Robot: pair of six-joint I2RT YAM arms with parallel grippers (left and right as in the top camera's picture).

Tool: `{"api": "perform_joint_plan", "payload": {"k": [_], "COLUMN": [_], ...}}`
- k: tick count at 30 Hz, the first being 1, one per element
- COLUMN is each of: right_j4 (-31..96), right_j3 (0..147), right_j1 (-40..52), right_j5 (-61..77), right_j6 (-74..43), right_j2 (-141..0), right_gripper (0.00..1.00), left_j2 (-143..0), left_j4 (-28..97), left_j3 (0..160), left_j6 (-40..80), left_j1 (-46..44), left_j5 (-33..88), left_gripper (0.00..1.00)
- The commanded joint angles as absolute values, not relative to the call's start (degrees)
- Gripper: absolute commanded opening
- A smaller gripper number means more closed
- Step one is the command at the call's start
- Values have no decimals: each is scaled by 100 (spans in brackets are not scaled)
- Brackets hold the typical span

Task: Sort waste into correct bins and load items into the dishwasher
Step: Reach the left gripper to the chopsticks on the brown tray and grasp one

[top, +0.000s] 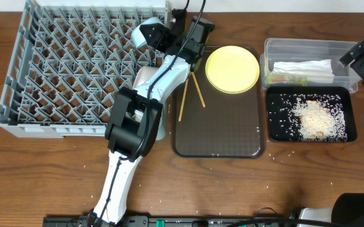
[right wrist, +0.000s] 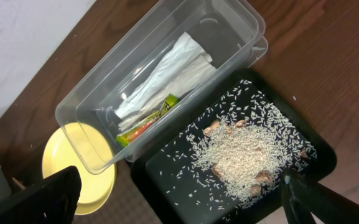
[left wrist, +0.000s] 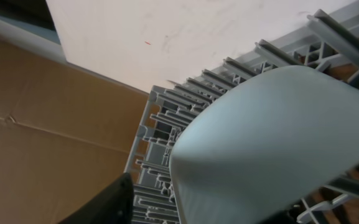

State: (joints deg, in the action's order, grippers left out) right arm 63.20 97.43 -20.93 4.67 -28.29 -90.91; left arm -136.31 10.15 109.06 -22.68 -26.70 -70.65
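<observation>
My left gripper (top: 153, 38) is over the far right corner of the grey dish rack (top: 62, 75). In the left wrist view a light-blue bowl (left wrist: 272, 149) fills the space in front of the jaws (left wrist: 210, 205), above the rack's pegs (left wrist: 160, 155). The left finger stands apart from the bowl and the right finger is mostly hidden behind it. The yellow plate (top: 232, 68) and two chopsticks (top: 183, 98) lie on the brown tray (top: 219, 139). My right gripper (right wrist: 179, 199) is open and empty by the right end of the clear tub.
The clear tub (top: 276, 47) holds the white napkin (right wrist: 167, 71) and the green-and-orange wrapper (right wrist: 148, 121). A white dish (top: 145, 77) sits in the rack under my left arm, partly hidden. Loose rice grains (top: 188, 211) lie on the wooden table near the front.
</observation>
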Motion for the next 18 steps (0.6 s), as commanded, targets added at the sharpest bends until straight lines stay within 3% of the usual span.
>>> {"api": "perform_joint_plan", "payload": {"k": [1, 18], "right_j4": [6324, 6326], "right_j3": [9749, 9749], "right_j1": [-2097, -2097], "right_j5": [469, 469], "right_j6": [-2912, -2910], "right_j2": [-9107, -9107], "right_gripper": [99, 99], "left_j2": [-13705, -13474], "left_j4": [1033, 1330], "left_j3": [10864, 10890], "left_j6": [-2244, -1909], "left_j1": [-2700, -2971], "left_j5": [-6997, -5994], "left_gripper": [52, 57]}}
